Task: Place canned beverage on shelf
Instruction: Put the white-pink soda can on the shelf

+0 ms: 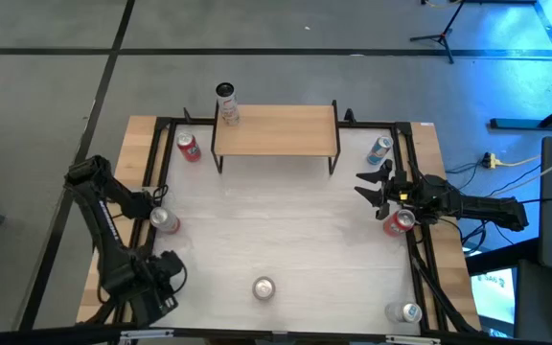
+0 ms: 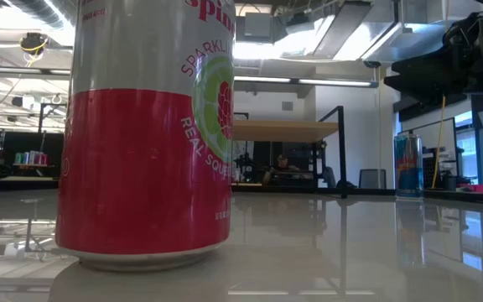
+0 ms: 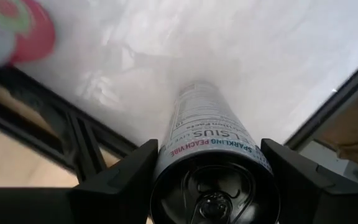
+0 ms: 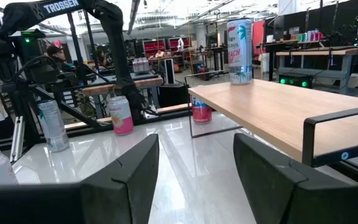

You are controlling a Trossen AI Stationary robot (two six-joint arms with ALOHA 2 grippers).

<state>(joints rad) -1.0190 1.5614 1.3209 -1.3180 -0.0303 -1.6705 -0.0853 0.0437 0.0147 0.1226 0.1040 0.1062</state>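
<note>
A slim silver can (image 3: 207, 134) with teal lettering stands upright on the white tabletop near the table's left edge. My left gripper (image 3: 211, 186) points straight down over it and is shut on it; in the high view this gripper (image 1: 156, 204) is at the table's left side. The shelf (image 1: 276, 129), a light-wood board on thin black legs, stands at the far middle with one can (image 1: 226, 101) on its left end. My right gripper (image 1: 377, 187) waits level at the right side, open, with nothing between its fingers (image 4: 126, 177). My left gripper has the silver can's upper wall, just below the rim (image 3: 166, 152), between its two fingers, one on each opposite side. The fingers come from above, pointing down along the can. The can stands upright, its lower end (image 3: 194, 90) on the tabletop.
A pink can (image 3: 14, 31) stands close by the held one. A red can (image 1: 189, 147) and a blue can (image 1: 379, 149) flank the shelf. More cans stand at the right (image 1: 399, 222), front middle (image 1: 264, 287) and front right (image 1: 405, 311). Black rails (image 1: 161, 163) edge the table.
</note>
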